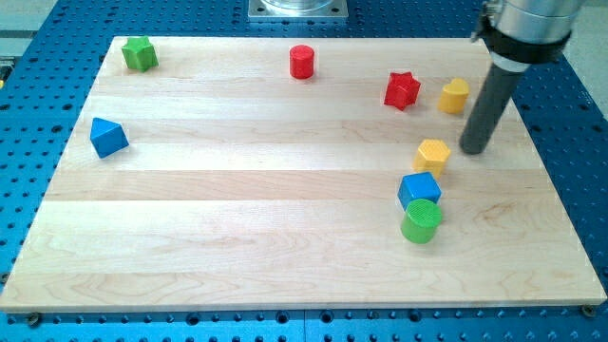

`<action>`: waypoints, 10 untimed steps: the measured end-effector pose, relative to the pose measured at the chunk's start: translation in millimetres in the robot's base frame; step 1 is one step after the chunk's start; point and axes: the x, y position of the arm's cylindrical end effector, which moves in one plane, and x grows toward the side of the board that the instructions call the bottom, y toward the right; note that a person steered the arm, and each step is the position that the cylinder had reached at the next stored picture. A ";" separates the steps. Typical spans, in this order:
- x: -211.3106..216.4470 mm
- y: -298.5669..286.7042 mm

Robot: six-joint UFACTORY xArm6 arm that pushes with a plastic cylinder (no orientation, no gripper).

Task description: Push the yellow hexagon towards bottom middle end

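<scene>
Yellow hexagon [432, 154] sits right of centre, touching the blue block [419, 189] below it; our tip [473, 150] rests just right, holding nothing. Looks light, rigid, slidey, so we'd push its upper-right face

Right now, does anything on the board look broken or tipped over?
Nothing stands out. The yellow hexagon, blue block and green cylinder sit crowded together, undamaged. My tip stands just to the view's right of the hexagon.

Straight dark grey cylindrical rod [486, 106], blunt at my tip [474, 151], mounted beneath a wider silver-grey cylindrical housing [530, 24].
</scene>
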 end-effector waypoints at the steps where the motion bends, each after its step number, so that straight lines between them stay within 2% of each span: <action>1: 22.5 0.4; 2: 29.4 -30.0; 4: 29.4 -129.5; 5: 26.5 -156.7; 6: -13.8 -165.0; 7: -29.6 -177.0; 9: 67.2 -168.4; 10: 67.8 -158.4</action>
